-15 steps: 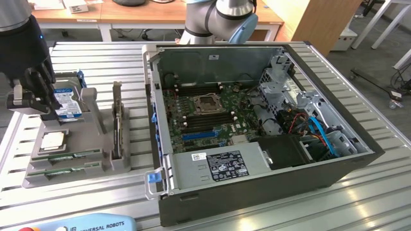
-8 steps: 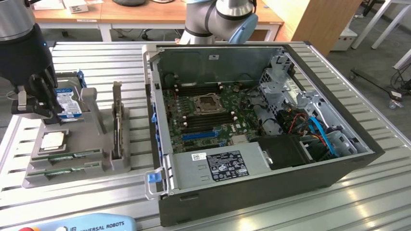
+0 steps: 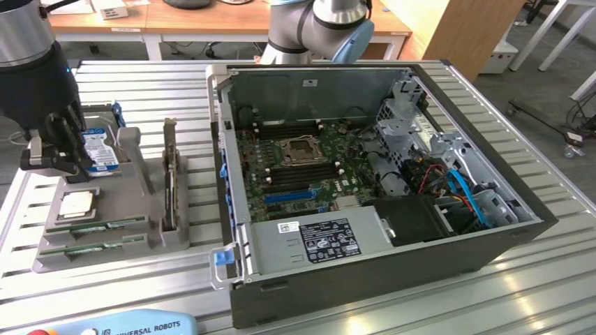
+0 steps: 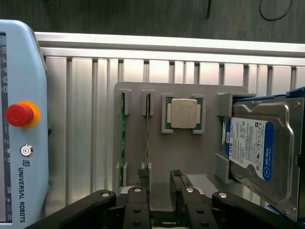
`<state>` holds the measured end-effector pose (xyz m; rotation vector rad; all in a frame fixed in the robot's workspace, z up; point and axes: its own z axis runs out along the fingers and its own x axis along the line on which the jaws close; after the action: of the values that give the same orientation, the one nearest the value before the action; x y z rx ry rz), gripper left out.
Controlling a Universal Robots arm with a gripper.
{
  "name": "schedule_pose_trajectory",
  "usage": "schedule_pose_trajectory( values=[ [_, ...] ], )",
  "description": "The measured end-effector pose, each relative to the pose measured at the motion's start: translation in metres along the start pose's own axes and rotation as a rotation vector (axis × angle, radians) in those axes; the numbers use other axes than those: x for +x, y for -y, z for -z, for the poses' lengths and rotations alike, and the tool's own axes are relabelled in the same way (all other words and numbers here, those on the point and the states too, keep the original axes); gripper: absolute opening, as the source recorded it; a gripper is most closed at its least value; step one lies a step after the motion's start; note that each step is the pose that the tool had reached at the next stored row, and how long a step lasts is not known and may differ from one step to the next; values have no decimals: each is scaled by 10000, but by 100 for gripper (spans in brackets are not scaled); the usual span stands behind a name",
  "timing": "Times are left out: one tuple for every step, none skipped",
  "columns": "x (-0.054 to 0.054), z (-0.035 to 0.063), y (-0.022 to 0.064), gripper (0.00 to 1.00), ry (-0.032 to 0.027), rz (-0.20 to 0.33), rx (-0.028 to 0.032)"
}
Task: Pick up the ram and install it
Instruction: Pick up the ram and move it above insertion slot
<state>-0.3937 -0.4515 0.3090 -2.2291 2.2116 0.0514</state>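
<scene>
Ram: green stick standing on edge in gray fixture slot beside processor chip, likely presented for a straddling grasp. Gripper: jaws partly open, empty, poised at stick's end.

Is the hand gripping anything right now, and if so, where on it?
Nothing is held. The hand is open above the grey plastic parts tray, nothing between its fingers; the long thin green ram stick nearest it lies in its tray slot.
</scene>
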Motion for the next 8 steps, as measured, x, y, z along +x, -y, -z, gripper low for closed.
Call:
schedule_pose_trajectory(
  values=[
    [1, -52, 1, 31, 0, 0, 11],
    [2, -89, 2, 31, -1, 0, 20],
    [3, -113, 2, 31, -1, 0, 21],
    [3, -128, 2, 31, 0, 0, 24],
    [3, -144, 3, 31, 0, 0, 24],
    [4, -160, 4, 31, 0, 0, 25],
    [4, -175, 4, 31, 0, 0, 25],
    [5, -189, 4, 31, 0, 1, 24]
  ],
)
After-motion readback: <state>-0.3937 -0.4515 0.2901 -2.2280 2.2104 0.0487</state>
